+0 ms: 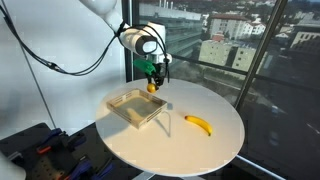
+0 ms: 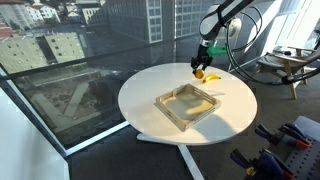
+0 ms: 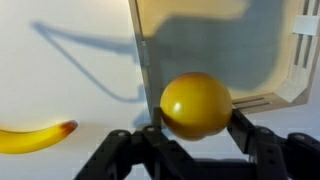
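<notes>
The gripper [image 3: 195, 135], clamping the orange [image 3: 196, 104], is hovering above a tray [image 3: 139, 60] corner, the banana [image 3: 35, 137] lying outside the tray

Round fruit [image 3: 196, 105] in gripper [image 3: 195, 127] hangs above tray [image 3: 139, 55] edge, banana [image 1: 198, 124] beside tray.

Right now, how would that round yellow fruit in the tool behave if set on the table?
Probably rolls: the yellow fruit looks nearly spherical and the table is flat and rimless. Its skin looks smooth and glossy, so it may slip in the tool. It seems firm: no denting shows.
</notes>
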Tool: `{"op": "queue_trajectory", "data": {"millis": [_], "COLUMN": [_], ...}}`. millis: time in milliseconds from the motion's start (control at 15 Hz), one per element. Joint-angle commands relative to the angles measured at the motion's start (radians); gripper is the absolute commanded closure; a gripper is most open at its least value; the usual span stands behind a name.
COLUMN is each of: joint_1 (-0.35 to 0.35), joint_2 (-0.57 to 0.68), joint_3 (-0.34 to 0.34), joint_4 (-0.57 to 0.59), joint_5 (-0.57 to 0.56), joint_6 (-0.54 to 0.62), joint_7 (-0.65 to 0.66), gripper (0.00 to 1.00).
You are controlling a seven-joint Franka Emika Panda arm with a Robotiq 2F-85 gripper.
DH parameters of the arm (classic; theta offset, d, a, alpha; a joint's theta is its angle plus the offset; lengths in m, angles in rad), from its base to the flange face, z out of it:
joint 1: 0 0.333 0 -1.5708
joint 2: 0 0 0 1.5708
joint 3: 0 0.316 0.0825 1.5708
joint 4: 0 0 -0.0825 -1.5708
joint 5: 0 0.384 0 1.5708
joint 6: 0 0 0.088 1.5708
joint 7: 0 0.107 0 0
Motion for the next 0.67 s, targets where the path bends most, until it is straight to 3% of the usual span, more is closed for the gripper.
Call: {"op": "queue_trajectory", "data": {"millis": [0,600], "joint_1": [0.001,0.029], "joint_2": [-0.039,-0.042], "joint_3": [0.019,0.042], "joint_4": [-0.03,-0.042], "joint_5": [0.023,0.022], "joint_6": [-0.019,-0.058], "joint_7": [-0.046,-0.044], "gripper": [0.57,0.57]}}
